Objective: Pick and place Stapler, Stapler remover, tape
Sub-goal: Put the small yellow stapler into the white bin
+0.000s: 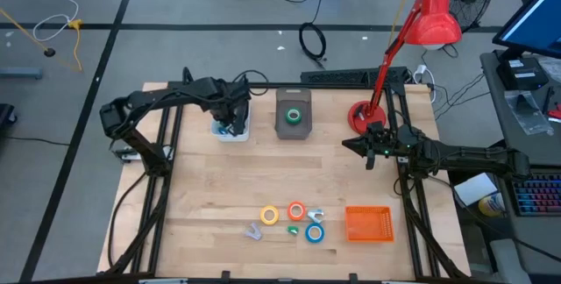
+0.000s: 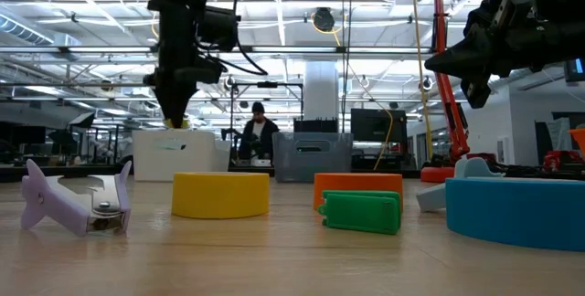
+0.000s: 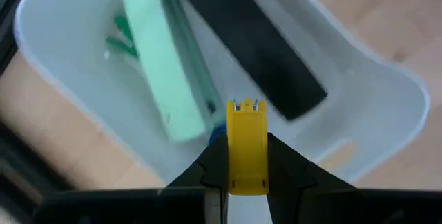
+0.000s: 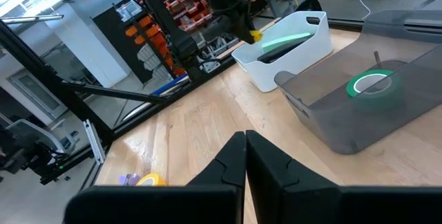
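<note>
My left gripper (image 3: 246, 148) hangs over the white bin (image 3: 387, 106) at the table's far left, shut on a small yellow stapler (image 3: 246, 134). A mint-green stapler (image 3: 166, 72) and a black one (image 3: 255, 51) lie in that bin. Yellow (image 1: 269, 216), orange-red (image 1: 296, 210) and blue (image 1: 315, 232) tape rolls lie flat near the front edge. Beside them lie a purple stapler remover (image 1: 254, 230) and a small green piece (image 1: 293, 229). A green tape roll (image 1: 294, 115) lies in the grey bin (image 1: 282, 128). My right gripper (image 1: 344, 145) waits shut, level, at the right. My left gripper pinches the yellow stapler's two narrow sides (image 3: 231, 156) between its two fingers, coming from above and pointing down. The stapler is lifted clear over the white bin, and its metal-tipped end (image 3: 246, 105) reaches past the fingertips.
An orange mesh tray (image 1: 368, 223) sits near the front right. A red desk lamp (image 1: 368, 113) stands at the far right, close to my right arm. Bare wood lies between the bins and the front row of small things. A person (image 2: 257, 136) sits far behind the table.
</note>
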Tool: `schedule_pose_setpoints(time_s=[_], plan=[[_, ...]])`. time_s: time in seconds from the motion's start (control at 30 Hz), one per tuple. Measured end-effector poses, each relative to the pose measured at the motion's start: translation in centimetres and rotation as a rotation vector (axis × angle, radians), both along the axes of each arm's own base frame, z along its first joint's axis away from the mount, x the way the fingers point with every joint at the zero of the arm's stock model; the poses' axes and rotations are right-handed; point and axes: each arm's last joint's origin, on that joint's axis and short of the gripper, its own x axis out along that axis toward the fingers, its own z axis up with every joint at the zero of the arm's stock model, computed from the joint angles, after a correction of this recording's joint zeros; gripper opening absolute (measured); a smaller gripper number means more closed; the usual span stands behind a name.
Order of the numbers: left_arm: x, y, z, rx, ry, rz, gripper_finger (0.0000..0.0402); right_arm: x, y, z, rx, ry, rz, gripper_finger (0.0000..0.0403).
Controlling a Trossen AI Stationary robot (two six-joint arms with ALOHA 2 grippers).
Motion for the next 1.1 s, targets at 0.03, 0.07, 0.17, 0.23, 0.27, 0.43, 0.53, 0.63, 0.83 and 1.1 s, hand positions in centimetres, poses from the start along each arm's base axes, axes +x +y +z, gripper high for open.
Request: schedule_pose_setpoints(time_s=[0.03, 0.07, 0.17, 0.23, 0.27, 0.43, 0.53, 0.63, 0.83, 1.1], plan=[[0.0, 0.2, -0.3, 0.002, -0.015, 0.003, 0.0056, 0.0, 0.0, 0.0, 0.0, 0.0, 0.0, 0.0004], [-0.1, 0.4, -0.6, 0.004, -0.022, 0.012, 0.0056, 0.0, 0.0, 0.0, 0.003, -0.001, 0.0, 0.0004], [-0.7, 1.3, -1.2, 0.001, -0.035, 0.05, 0.0056, 0.0, 0.0, 0.0, 0.01, -0.002, -0.003, 0.0004], [-1.0, 1.8, -1.4, -0.011, -0.049, 0.069, 0.0056, 0.0, 0.0, 0.0, 0.01, -0.001, -0.003, 0.0004], [-1.1, 1.9, -1.4, -0.011, -0.053, 0.074, 0.0056, 0.0, 0.0, 0.0, 0.01, -0.001, -0.003, 0.0004], [-0.9, 1.6, -2.1, -0.035, -0.081, 0.073, 0.0056, 0.0, 0.0, 0.0, 0.01, -0.001, -0.003, 0.0004], [-0.9, 1.3, -2.4, -0.036, -0.081, 0.087, 0.0056, 0.0, 0.0, 0.0, 0.01, -0.001, -0.003, 0.0004], [-1.0, 1.3, -2.8, -0.036, -0.088, 0.112, 0.0056, 0.0, 0.0, 0.0, 0.01, -0.002, -0.003, 0.0004], [-0.9, 1.0, -3.4, -0.047, -0.098, 0.136, 0.0056, 0.0, 0.0, 0.0, 0.01, -0.001, -0.003, 0.0004], [-1.2, 0.6, -4.2, -0.059, -0.088, 0.156, 0.0056, 0.0, 0.0, 0.0, 0.01, -0.002, -0.003, 0.0004]])
